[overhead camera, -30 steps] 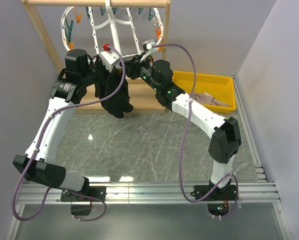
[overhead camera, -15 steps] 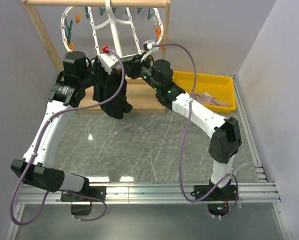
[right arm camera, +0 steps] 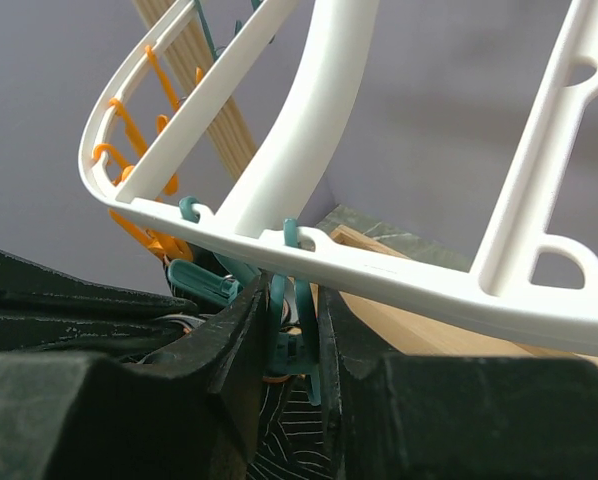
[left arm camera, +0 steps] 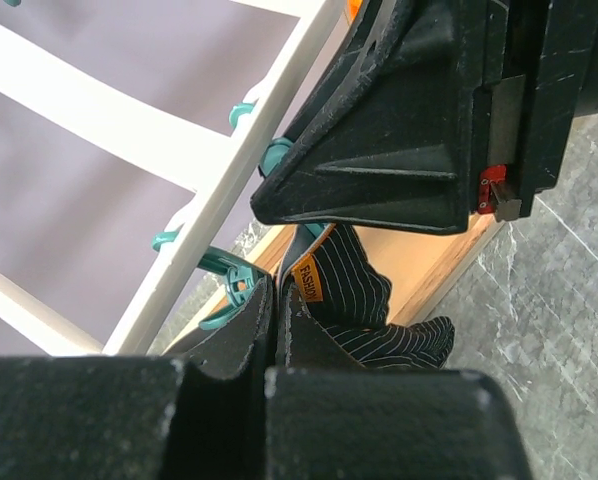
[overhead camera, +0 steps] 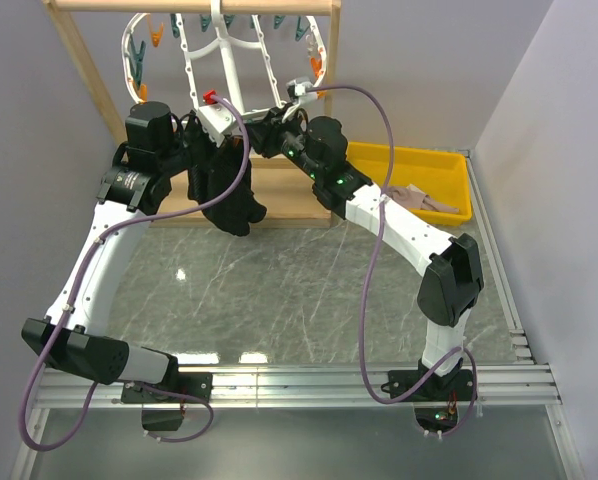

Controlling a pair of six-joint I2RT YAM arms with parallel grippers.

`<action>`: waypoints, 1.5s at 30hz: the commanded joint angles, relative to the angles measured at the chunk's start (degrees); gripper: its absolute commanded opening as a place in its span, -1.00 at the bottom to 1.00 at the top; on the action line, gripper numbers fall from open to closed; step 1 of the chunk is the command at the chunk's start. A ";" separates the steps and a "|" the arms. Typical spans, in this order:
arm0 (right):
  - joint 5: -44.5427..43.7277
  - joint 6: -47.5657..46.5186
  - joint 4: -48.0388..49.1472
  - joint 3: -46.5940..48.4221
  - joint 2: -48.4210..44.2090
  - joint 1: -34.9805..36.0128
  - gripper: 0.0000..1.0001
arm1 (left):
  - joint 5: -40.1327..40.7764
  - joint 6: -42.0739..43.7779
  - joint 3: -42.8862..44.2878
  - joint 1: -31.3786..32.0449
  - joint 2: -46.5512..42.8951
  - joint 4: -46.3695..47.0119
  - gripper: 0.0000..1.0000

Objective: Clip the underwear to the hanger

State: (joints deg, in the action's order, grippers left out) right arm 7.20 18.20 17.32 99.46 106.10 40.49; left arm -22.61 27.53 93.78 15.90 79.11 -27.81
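Observation:
The white hanger (overhead camera: 219, 60) hangs from the wooden frame at the back. My left gripper (overhead camera: 211, 135) is shut on the waistband of the black underwear (overhead camera: 227, 195), which dangles below the hanger's lower rim. In the left wrist view the fingers (left arm camera: 279, 300) pinch the cloth right beside its orange tag (left arm camera: 307, 278), next to a teal peg (left arm camera: 234, 285). My right gripper (overhead camera: 266, 135) is just right of it, under the rim. In the right wrist view its jaws (right arm camera: 294, 320) squeeze a teal peg (right arm camera: 304, 325) hanging from the hanger's rim (right arm camera: 379, 270), with striped black cloth (right arm camera: 299, 435) just below.
The wooden frame (overhead camera: 89, 70) stands at the back left, with its base board (overhead camera: 299, 205) behind the arms. A yellow bin (overhead camera: 419, 165) at the back right holds a pinkish-beige cloth (overhead camera: 419, 198). Orange and teal pegs (overhead camera: 139, 60) hang around the hanger's rim.
My left arm has shifted slightly left and up with the underwear. The right gripper has stayed at the peg under the rim.

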 commanded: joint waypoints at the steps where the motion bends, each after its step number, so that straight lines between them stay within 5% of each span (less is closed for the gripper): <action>1: 1.67 0.52 -4.31 2.31 0.68 -0.24 -0.93 | 0.46 -0.46 2.29 0.18 -1.33 3.20 -0.99; 17: 3.96 3.51 -6.60 5.04 1.91 -0.94 -0.51 | 0.90 0.68 3.17 0.18 -1.24 3.12 -0.99; 45: 4.75 5.36 -6.95 6.27 2.00 -1.29 -0.15 | 1.17 1.47 3.78 0.01 -0.80 2.15 -0.99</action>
State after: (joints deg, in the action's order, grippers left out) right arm 11.49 23.16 12.36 103.20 107.22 39.48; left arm -22.09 28.27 94.54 15.90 79.11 -27.88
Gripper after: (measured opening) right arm 0.422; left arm 0.025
